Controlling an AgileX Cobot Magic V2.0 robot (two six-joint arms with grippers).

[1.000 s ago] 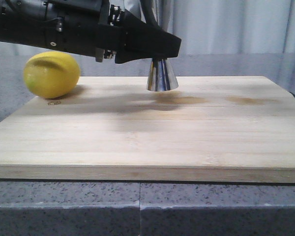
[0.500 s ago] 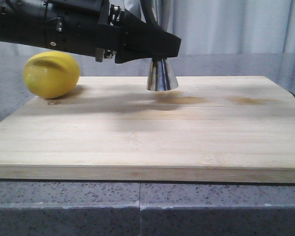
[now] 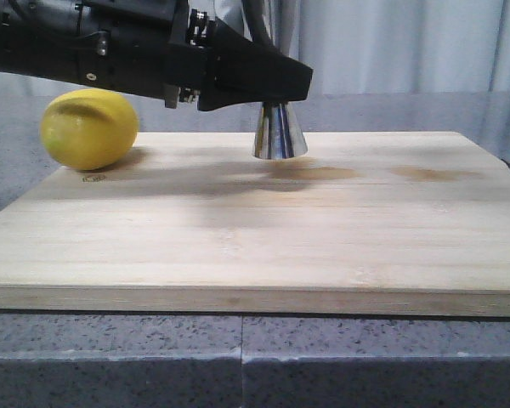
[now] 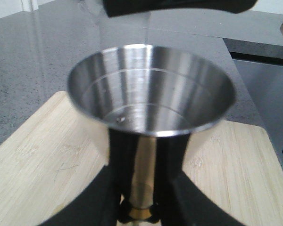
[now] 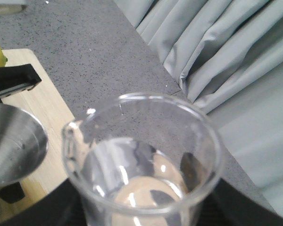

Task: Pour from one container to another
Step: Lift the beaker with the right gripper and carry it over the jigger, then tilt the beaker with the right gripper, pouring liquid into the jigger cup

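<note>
I count one steel cup (image 3: pixel 280 132), one glass beaker (image 5: pixel 144 162), one lemon (image 3: pixel 89 129) and one wooden board (image 3: pixel 255 229) on the grey worktop (image 3: pixel 238 361). My left fingers (image 4: pixel 141 193) are closed around the waist of the steel cup, which is held upright just above the board with its mouth up; only a few drops show inside. My right fingers, mostly hidden, hold the beaker just beside the cup. Its long axis is about upright, lip toward the cup, with some clear liquid inside.

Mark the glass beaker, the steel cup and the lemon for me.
glass beaker (image 5: pixel 146 165): right wrist view, inner wall.
steel cup (image 4: pixel 151 101): left wrist view, inner wall of bowl.
lemon (image 3: pixel 89 129): front view, middle of its rind.
</note>
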